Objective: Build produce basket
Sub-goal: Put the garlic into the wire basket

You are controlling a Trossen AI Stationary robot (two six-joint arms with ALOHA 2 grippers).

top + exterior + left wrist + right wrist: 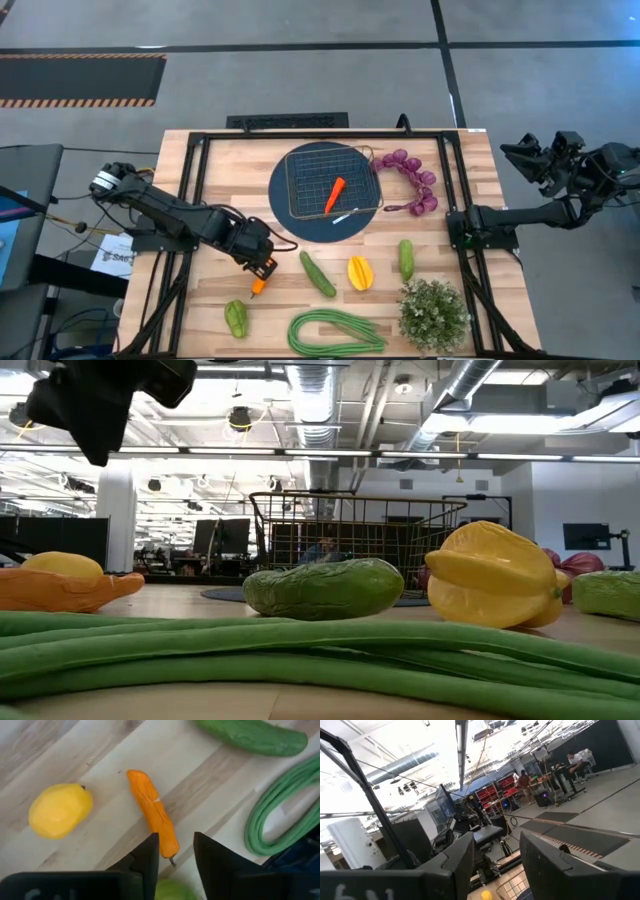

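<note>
My left gripper (262,268) (175,837) is open and hovers over the thin end of an orange carrot (152,812) (258,287), which lies flat on the wood. In the low view the gripper (100,400) hangs well above the carrot (60,590). A yellow lemon (60,810) lies beside the carrot. The wire basket (333,182) stands on a round dark blue plate (285,205) and holds a red-orange carrot (334,195). My right gripper (525,158) (496,837) is open, raised beyond the table's right edge.
Near the table's front lie a green cucumber (318,273), a yellow fruit (360,272), another green vegetable (406,259), a green pepper (236,318) and long beans (335,332). Purple onions (408,178) curve right of the basket. A potted plant (433,313) stands front right.
</note>
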